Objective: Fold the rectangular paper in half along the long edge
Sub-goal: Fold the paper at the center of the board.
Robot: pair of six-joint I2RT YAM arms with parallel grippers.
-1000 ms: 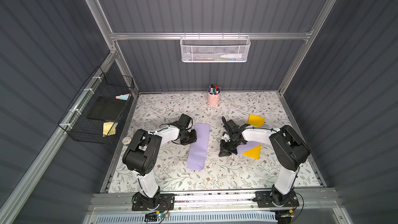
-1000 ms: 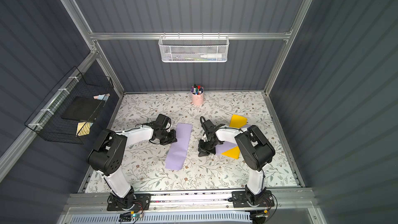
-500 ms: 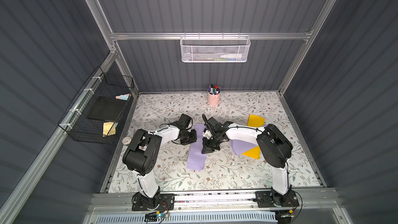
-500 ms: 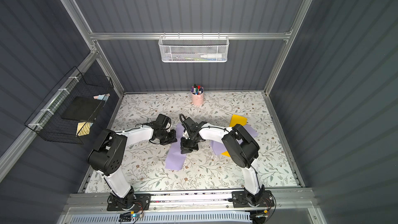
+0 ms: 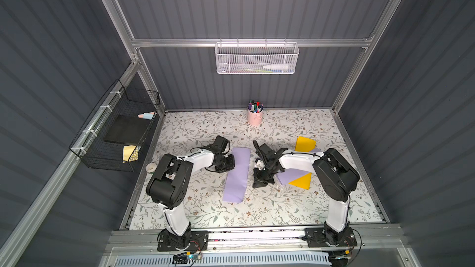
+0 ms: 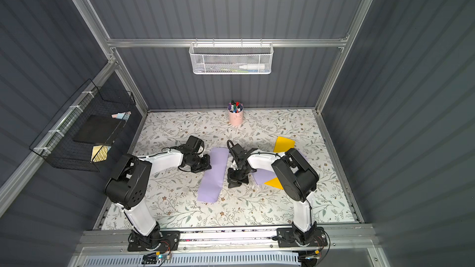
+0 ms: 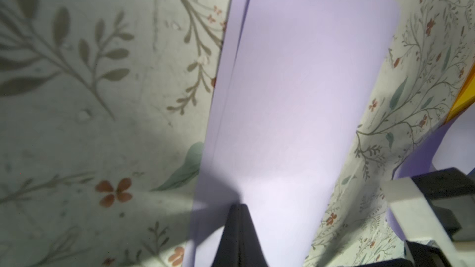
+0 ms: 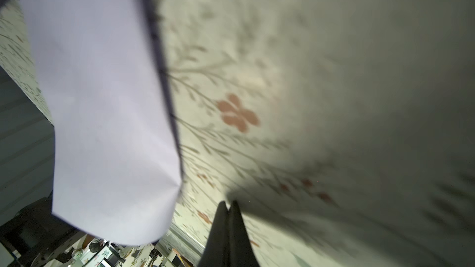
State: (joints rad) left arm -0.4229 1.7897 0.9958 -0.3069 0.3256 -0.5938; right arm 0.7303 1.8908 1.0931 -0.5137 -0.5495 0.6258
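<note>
Since half a second ago the right hand has pulled back off the lilac paper toward 3 o'clock, and the left arm has not shifted. The right hand's jaws are pressed together on nothing. It points down at the bench just beside the paper's 3 o'clock long edge. The right wrist view is blurred, so it does not show whether the right hand touches the floral surface.

The left hand is also fully closed and grips nothing. In the left wrist view the left hand rests its tip on the paper, nearer the 9 o'clock long edge.

The paper lies as a long narrow strip in the middle of the bench, running roughly from 12 to 6 o'clock with a slight tilt. Along its 9 o'clock edge a lower layer peeps out from under the upper one.

A second lilac sheet lies under the right forearm, at 3 o'clock from the right hand, and it overlaps a yellow piece. Another yellow sheet lies toward 1 o'clock. A pink pen cup stands at 12 o'clock by the back wall. A tape roll sits at the bench's 9 o'clock edge.
</note>
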